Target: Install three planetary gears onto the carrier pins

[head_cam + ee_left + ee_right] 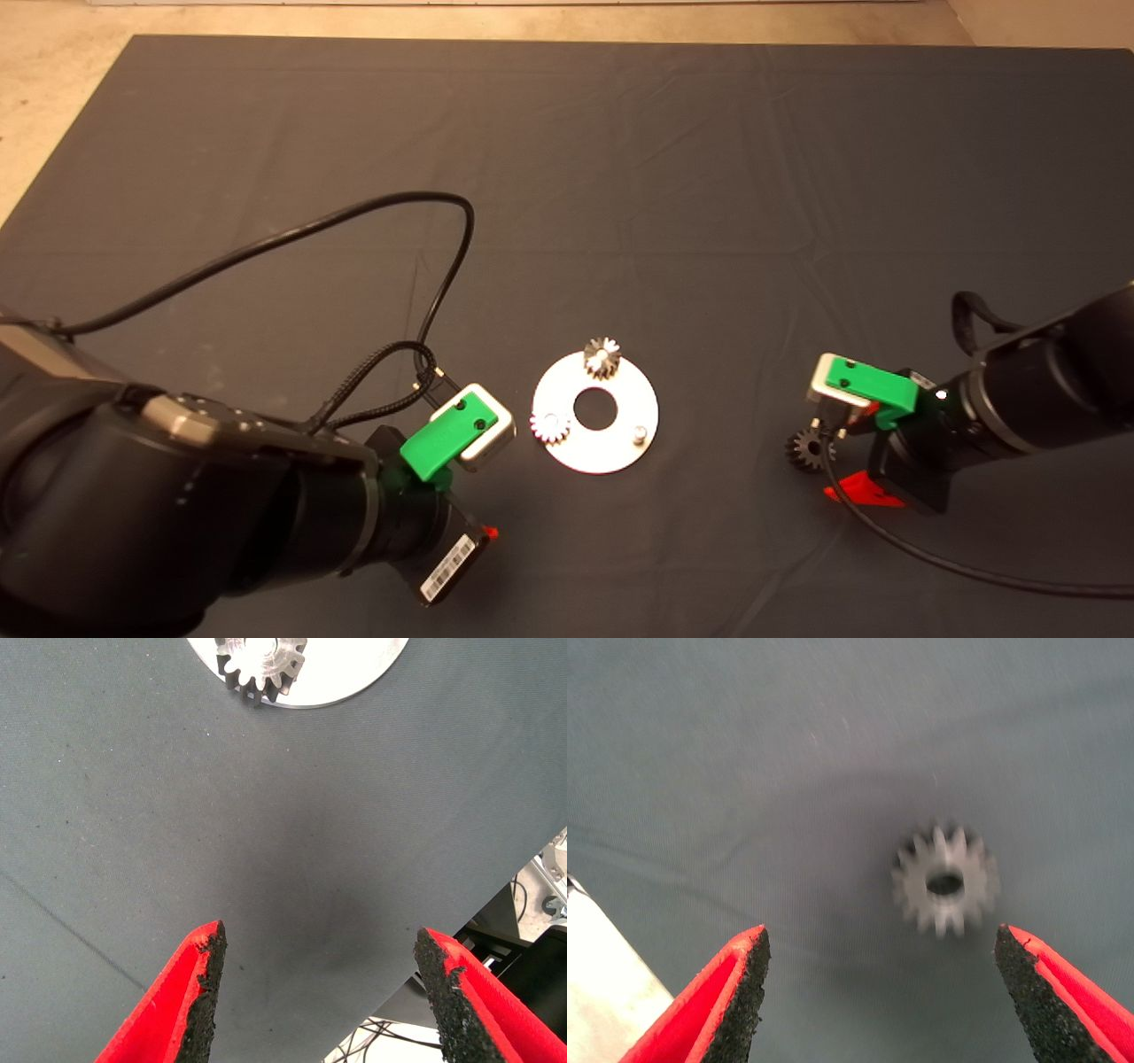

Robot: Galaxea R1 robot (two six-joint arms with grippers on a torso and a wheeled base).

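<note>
The silver carrier plate [620, 447] lies at mid-mat. Two silvery planetary gears sit on its pins, one at the far side [602, 357] and one at the left [549, 428]. The third pin [637, 434] stands bare at the plate's near right. A darker third gear [808, 449] lies flat on the mat to the right. My right gripper [842, 452] is open just beside it, and in the right wrist view the gear [946, 881] lies ahead of the open fingertips [881, 992]. My left gripper [492, 483] is open and empty left of the plate; the left wrist view [319, 992] shows the left gear [261, 665] and plate [354, 669] ahead.
A black cable [354, 221] from the left arm loops over the mat left of the plate. The dark mat [620, 177] has bare room at the far side. The mat's edge and equipment below [532, 930] show in the left wrist view.
</note>
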